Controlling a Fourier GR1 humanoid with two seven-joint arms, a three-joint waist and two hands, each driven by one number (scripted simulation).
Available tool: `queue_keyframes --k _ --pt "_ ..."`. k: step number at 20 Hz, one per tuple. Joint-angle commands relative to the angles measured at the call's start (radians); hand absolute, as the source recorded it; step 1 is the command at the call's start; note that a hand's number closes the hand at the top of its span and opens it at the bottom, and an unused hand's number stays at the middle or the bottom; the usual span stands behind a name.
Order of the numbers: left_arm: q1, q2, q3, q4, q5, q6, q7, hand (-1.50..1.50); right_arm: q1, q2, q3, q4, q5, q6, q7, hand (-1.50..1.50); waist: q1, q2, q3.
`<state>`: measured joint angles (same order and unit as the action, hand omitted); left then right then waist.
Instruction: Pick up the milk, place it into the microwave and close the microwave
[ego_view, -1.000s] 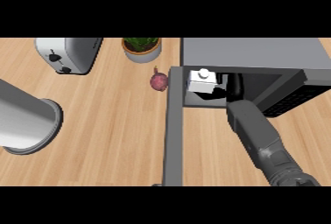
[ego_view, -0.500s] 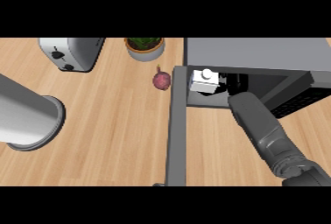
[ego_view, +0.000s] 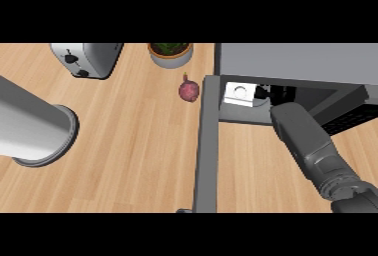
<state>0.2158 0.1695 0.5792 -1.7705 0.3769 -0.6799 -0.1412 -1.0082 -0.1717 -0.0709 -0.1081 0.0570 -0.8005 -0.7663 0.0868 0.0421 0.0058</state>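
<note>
The milk (ego_view: 239, 93) sits inside the microwave (ego_view: 295, 62), at the left end of its cavity by the hinge of the open door (ego_view: 207, 150). The right hand (ego_view: 267, 93) reaches in just to the milk's right, touching or nearly so; in the dark cavity I cannot tell whether its fingers are curled on the carton. Only 1 arm shows. The door's long axis runs toward the robot, left of the forearm.

Bright, even light; faint shadows
</note>
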Motion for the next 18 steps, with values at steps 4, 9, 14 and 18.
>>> queue_keyframes --k 4,9,14,18 --pt "-0.041 -0.015 -0.033 0.019 -0.049 0.026 0.006 -1.5 -0.018 -0.063 -0.04 0.032 -0.024 -0.035 0.047 1.5 0.012 0.01 -0.001" --pt "-0.053 -0.003 -0.035 0.054 -0.054 0.008 -0.009 -1.5 -0.005 -0.076 -0.048 0.063 -0.024 -0.091 0.085 1.5 0.028 0.017 -0.002" --pt "-0.078 0.021 -0.032 0.061 -0.024 0.006 0.017 -1.5 0.009 -0.079 -0.006 0.074 0.02 -0.064 0.075 1.5 0.04 0.018 0.0" --pt "-0.119 0.021 -0.04 0.085 -0.035 0.029 0.026 -1.5 -0.027 -0.054 0.025 0.093 0.052 -0.104 0.112 -1.5 0.047 0.021 -0.001"
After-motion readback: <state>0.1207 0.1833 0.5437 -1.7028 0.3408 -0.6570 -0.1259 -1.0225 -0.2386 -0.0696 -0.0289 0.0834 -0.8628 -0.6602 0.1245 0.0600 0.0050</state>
